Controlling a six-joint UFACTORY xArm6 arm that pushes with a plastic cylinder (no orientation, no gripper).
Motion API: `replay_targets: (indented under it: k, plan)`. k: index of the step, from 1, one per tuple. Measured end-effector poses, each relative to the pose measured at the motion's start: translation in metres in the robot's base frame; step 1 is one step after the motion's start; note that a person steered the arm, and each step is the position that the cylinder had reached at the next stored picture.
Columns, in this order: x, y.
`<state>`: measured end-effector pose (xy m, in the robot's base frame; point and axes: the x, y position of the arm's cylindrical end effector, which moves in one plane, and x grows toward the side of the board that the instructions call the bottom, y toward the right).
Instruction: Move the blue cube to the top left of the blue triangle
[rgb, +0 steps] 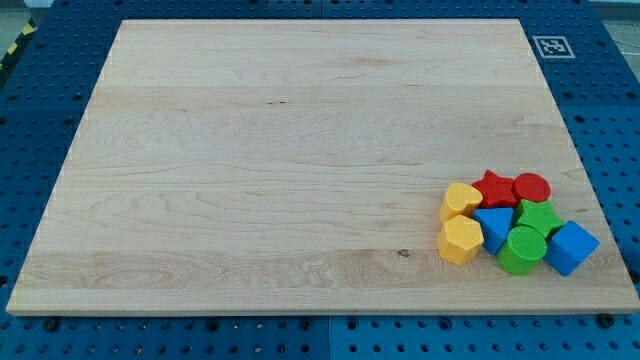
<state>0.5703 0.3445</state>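
No tip in view, so nothing to tell of its place. Blue cube at the cluster's right edge, near the board's lower right corner (touching the green cylinder). Blue triangle left of that cylinder, beside yellow blocks.

My tip doesn't show anywhere in the shot, so I can't place it against the blocks. The blue triangle is partly covered by the green cylinder in front of it. The other green block is mostly in view, plainly a star. The board's bottom-right corner is just inside the view's right edge.
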Motion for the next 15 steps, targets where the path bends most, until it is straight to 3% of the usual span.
replay_targets:
  k: [2, 5, 7, 15]
  plan:
    - [0.045, -0.001]
    - [0.046, -0.062]
    - [0.046, -0.062]
    - [-0.026, -0.107]
